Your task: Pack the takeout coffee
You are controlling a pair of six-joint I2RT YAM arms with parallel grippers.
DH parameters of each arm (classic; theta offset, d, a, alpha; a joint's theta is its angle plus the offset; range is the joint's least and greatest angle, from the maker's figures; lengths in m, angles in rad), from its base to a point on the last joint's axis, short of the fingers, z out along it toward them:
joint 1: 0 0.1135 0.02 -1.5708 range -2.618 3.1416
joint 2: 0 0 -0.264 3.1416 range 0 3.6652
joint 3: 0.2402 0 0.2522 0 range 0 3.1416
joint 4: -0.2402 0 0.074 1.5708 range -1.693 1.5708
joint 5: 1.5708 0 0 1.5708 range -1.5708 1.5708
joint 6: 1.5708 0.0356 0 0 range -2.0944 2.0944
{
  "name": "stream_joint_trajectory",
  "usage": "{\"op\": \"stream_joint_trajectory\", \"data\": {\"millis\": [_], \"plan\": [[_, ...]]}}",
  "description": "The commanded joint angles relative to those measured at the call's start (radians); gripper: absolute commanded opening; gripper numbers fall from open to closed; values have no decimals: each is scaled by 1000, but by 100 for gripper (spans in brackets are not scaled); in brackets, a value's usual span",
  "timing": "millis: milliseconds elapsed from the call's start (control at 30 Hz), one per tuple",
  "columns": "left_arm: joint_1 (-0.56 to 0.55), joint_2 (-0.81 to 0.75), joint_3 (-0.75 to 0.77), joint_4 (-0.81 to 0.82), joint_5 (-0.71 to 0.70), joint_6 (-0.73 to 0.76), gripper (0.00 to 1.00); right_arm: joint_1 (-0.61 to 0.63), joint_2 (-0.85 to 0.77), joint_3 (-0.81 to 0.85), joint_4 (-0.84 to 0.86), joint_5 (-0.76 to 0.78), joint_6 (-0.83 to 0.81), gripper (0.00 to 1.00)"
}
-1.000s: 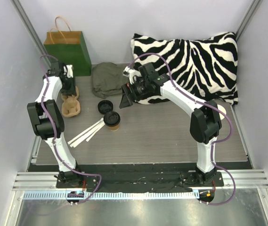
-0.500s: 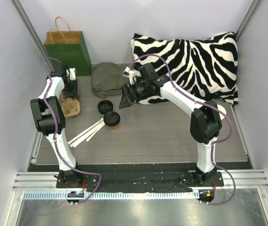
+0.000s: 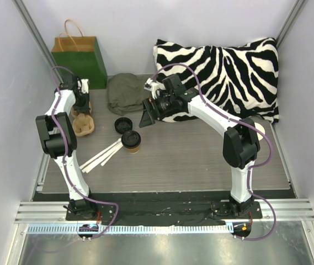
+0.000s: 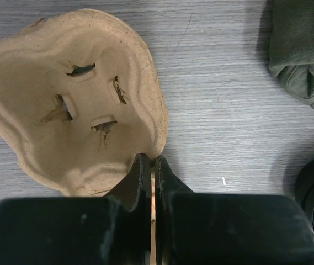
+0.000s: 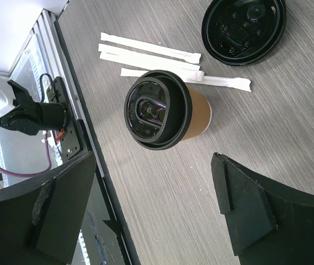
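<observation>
The takeout coffee (image 3: 131,141) (image 5: 159,110), a tan cup under a black lid, stands upright mid-table. The tan pulp cup tray (image 3: 83,126) (image 4: 74,99) lies at the left. My left gripper (image 3: 80,102) (image 4: 150,160) is shut on the tray's middle, and a thin tan edge shows between its jaws. My right gripper (image 3: 151,114) (image 5: 134,176) hangs open above the table behind the coffee, nothing between its fingers. The coffee sits ahead of the right fingers, apart from them.
A loose black lid (image 3: 123,125) (image 5: 244,28) lies just behind the coffee. White paper-wrapped sticks (image 3: 104,154) (image 5: 151,52) lie to its left. A green paper bag (image 3: 79,58) stands back left, an olive cloth (image 3: 124,93) (image 4: 305,49) beside it, a zebra pillow (image 3: 223,72) back right.
My left gripper has shifted slightly downward and closed on the tray's middle. The right arm and the coffee have not moved.
</observation>
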Motion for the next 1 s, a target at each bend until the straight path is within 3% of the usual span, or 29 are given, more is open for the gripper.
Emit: {"op": "stream_joint_trajectory", "data": {"millis": [0,600,833,967], "plan": [[-3,-53,32,4,-15,18,0,2,-45,7,39,-29,16,95],[0,-214,1,-102,-23,107,0,12,-14,38,160,-66,131,94],[6,-329,-97,-134,47,62,0,66,15,15,442,17,357,91],[34,-397,-143,-154,110,-4,0,103,146,113,576,25,592,83]]}}
